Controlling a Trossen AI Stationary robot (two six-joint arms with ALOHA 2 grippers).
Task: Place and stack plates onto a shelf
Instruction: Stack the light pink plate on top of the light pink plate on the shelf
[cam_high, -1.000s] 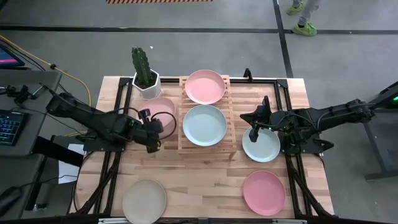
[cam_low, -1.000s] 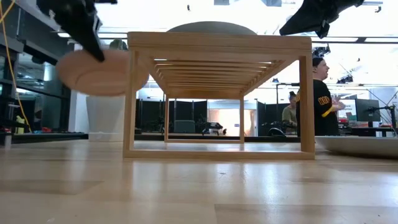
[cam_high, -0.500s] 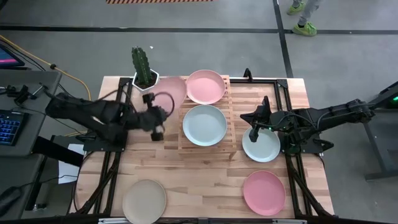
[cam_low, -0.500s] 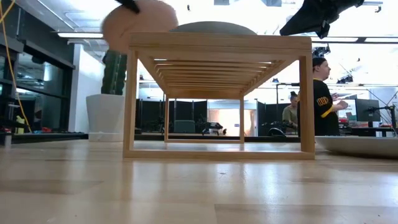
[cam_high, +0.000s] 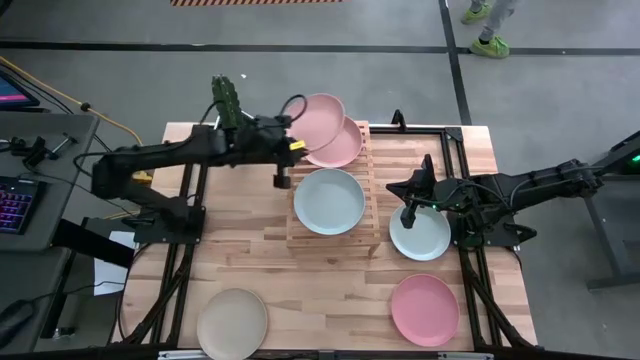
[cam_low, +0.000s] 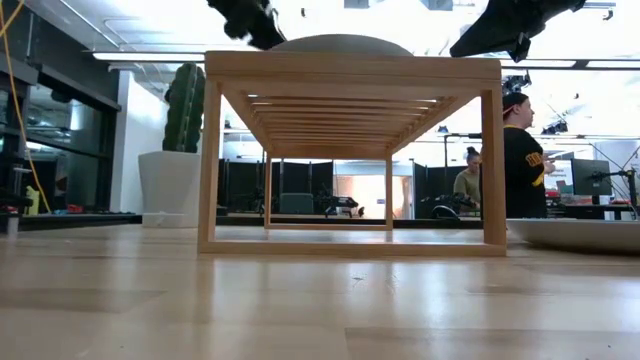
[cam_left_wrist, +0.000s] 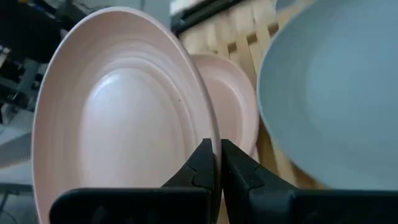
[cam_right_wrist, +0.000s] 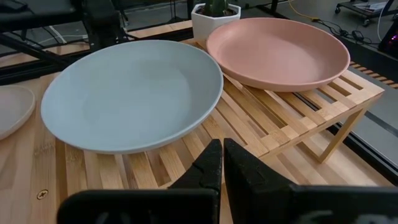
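Note:
My left gripper (cam_high: 297, 146) (cam_left_wrist: 218, 167) is shut on a pink plate (cam_high: 322, 112) (cam_left_wrist: 118, 124), carried over the far end of the wooden slat shelf (cam_high: 372, 185). Below it another pink plate (cam_high: 342, 148) (cam_left_wrist: 235, 106) rests on the slats. A mint plate (cam_high: 329, 201) (cam_right_wrist: 130, 93) lies on the shelf's near half. My right gripper (cam_high: 407, 216) (cam_right_wrist: 221, 167) hovers shut above the left rim of a mint plate (cam_high: 422, 234) on the table. A pink plate (cam_high: 424, 309) and a beige plate (cam_high: 232, 322) lie near the table's near edge. My left gripper pinches the pink plate's rim (cam_left_wrist: 214, 134) between its two fingers, one on the inner face and one on the underside. The fingers come roughly level from the table's left. The plate reaches out ahead of them over the shelf's pink plate; whether the two touch I cannot tell.
A cactus in a white pot (cam_high: 226, 103) stands at the far left, partly behind my left arm. Black frame rails (cam_high: 465, 270) run along the table's sides. People (cam_low: 517, 165) stand in the room beyond. Bare wood lies between the shelf and the near plates.
My left gripper has carried the pink plate up from the table left of the shelf, toward the far edge and to the right. The plate now hangs over the shelf's far end above the other pink plate. The gripper stayed shut on the rim throughout.

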